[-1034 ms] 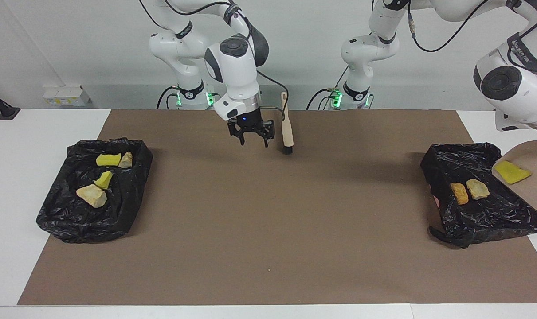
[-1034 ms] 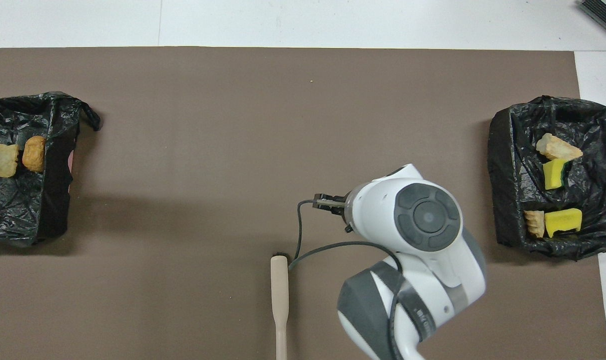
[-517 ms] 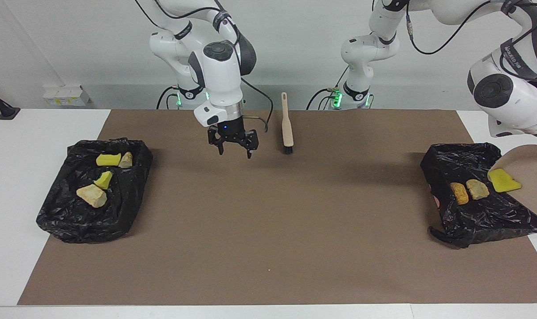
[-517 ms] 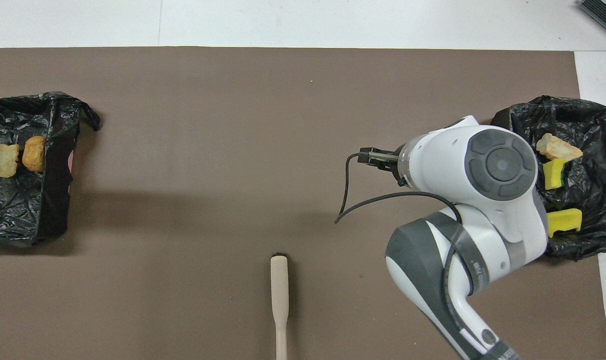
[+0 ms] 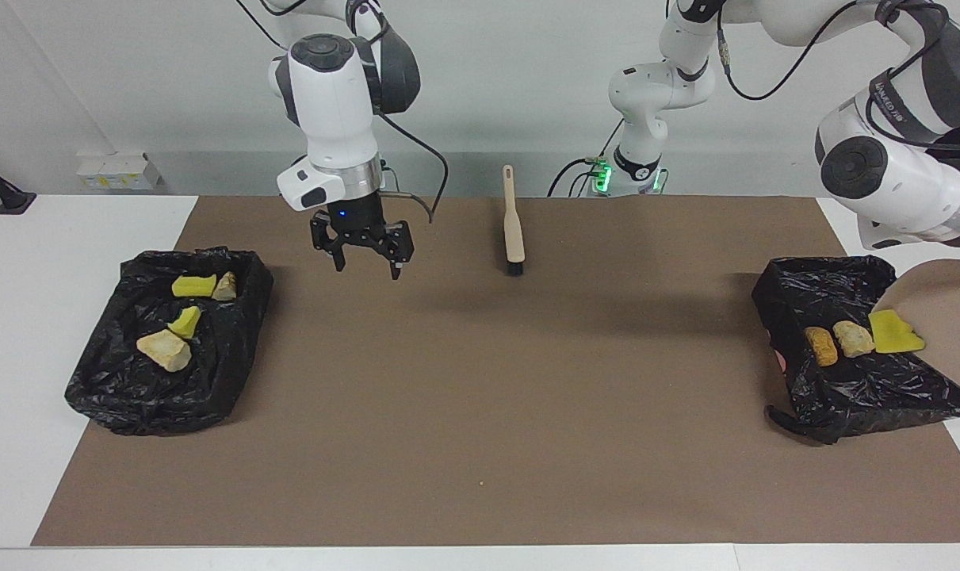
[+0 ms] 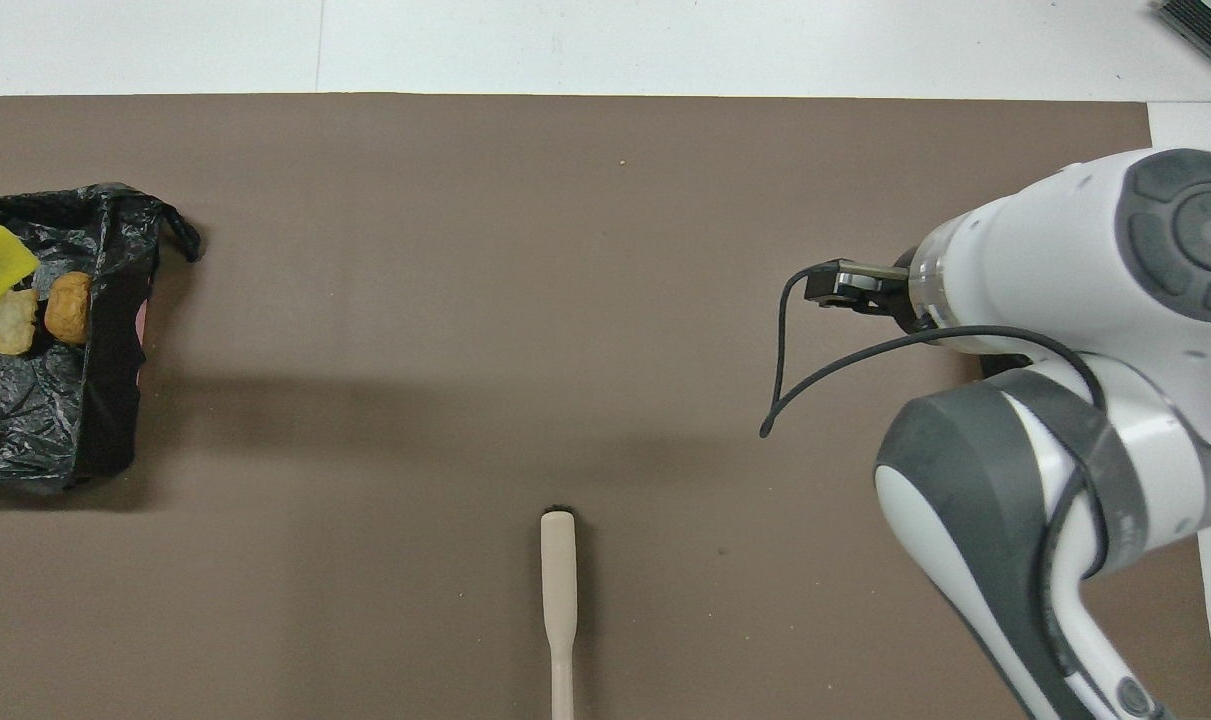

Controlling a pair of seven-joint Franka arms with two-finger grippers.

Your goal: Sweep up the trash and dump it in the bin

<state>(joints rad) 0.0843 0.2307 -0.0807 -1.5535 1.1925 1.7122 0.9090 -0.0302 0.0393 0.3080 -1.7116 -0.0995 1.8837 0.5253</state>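
— Facing view first: what do we see of the right gripper (image 5: pixel 366 262)?

— We see it empty, fingers spread apart, over the brown mat (image 5: pixel 480 412) between the brush (image 5: pixel 514 226) and the bin (image 5: pixel 170 341) holding four scraps.

— And the left gripper?

— We cannot see it; it is closed, out of frame. The tilted dustpan (image 5: pixel 951 317) hangs over the other bin (image 5: pixel 860 349), where the yellow scrap (image 5: pixel 893 331) is sliding off the pan's lip above a beige lump (image 5: pixel 854 339) and the orange nugget (image 5: pixel 821 346).

two black-lined bins (image 5: pixel 166 341) (image 5: pixel 860 349), seven trash scraps (image 5: pixel 163 350), one brush (image 5: pixel 513 222), one dustpan (image 5: pixel 951 317).
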